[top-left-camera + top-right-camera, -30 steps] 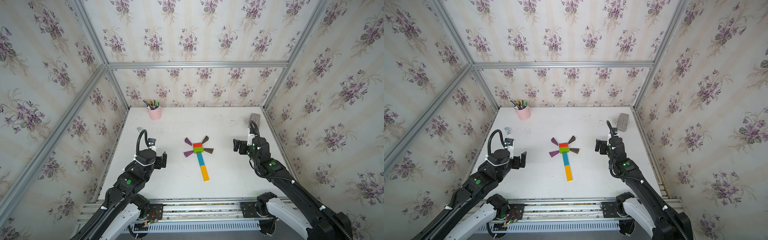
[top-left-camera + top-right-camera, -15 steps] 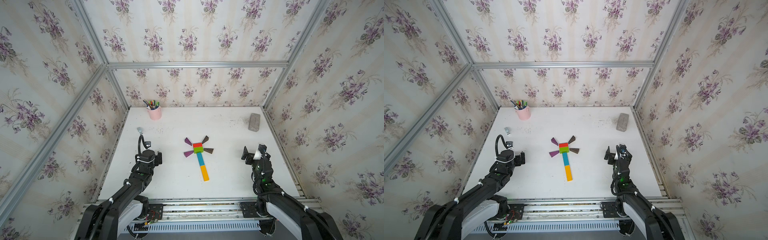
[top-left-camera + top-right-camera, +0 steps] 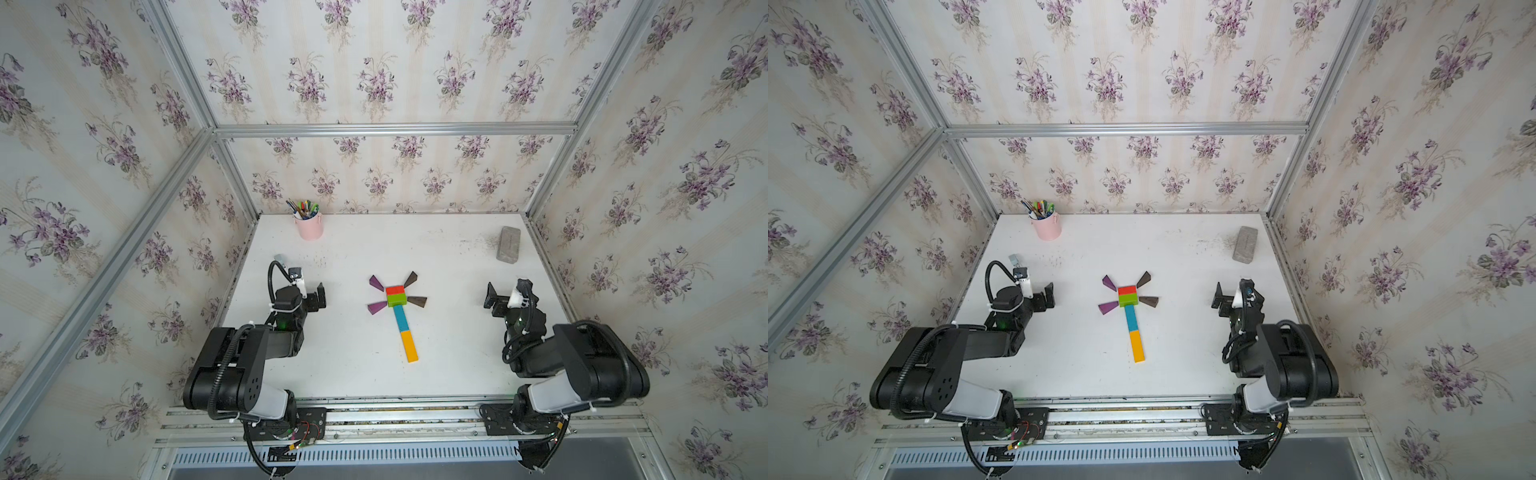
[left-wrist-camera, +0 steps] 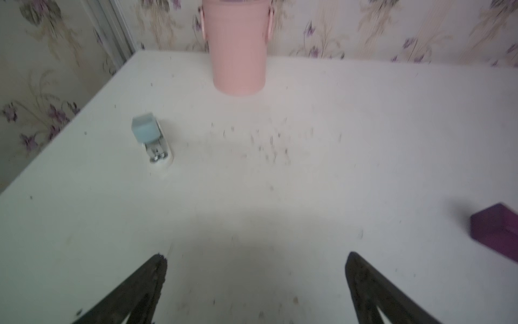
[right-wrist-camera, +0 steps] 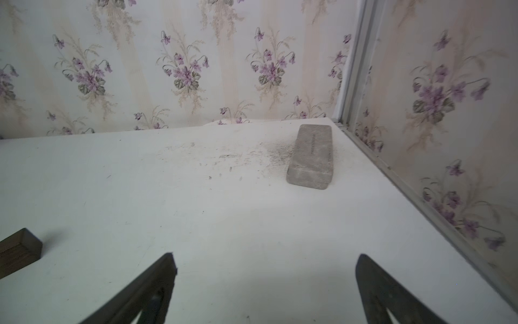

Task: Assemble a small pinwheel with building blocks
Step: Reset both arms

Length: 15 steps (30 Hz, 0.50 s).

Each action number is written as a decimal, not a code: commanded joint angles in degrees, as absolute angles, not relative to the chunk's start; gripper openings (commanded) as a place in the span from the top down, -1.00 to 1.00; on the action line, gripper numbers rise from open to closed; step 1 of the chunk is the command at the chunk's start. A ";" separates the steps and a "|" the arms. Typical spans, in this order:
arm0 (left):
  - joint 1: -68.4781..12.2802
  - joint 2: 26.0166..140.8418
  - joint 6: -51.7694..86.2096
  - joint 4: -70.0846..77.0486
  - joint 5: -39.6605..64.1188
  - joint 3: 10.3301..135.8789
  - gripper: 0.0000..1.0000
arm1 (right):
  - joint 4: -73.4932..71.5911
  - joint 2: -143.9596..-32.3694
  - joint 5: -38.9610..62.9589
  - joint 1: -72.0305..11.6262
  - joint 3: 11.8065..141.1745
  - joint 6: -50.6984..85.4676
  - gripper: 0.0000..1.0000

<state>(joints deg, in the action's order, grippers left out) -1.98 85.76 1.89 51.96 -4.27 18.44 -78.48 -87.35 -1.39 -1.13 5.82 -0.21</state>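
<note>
Altogether 8 blks [image 3: 397,299], 1 pinwheel [image 3: 401,319]

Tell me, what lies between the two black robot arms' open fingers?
The flat multicoloured pinwheel of painted blocks, with bare white table on either side; both top views show it.

Right gripper [image 5: 265,261]: both dark fingers spread wide, only bare white table [image 5: 196,218] between them. Grey brick [image 5: 311,157] lies flat beyond the fingers, near the corner by the metal frame post [image 5: 350,70]; dark scuff marks [image 5: 274,157] just beside it. Brown wedge [image 5: 19,249] partly cut off at the picture's edge. Floral wallpaper [image 5: 179,70] behind.
</note>
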 commanded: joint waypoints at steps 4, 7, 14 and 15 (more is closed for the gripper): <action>-3.84 86.91 -1.36 43.36 -1.99 24.84 -0.99 | -73.64 -87.63 1.76 -0.69 11.81 0.87 -1.00; -5.63 86.47 -3.08 43.12 -3.38 24.50 -0.99 | -71.89 -87.88 2.37 -0.82 13.08 0.31 -1.00; -5.46 86.56 -2.93 42.69 -2.97 24.70 -0.99 | -71.54 -87.81 2.58 -0.88 13.18 0.26 -1.00; -5.46 86.50 -2.92 42.80 -3.01 24.62 -0.99 | -71.47 -87.81 2.53 -0.88 13.19 0.27 -1.00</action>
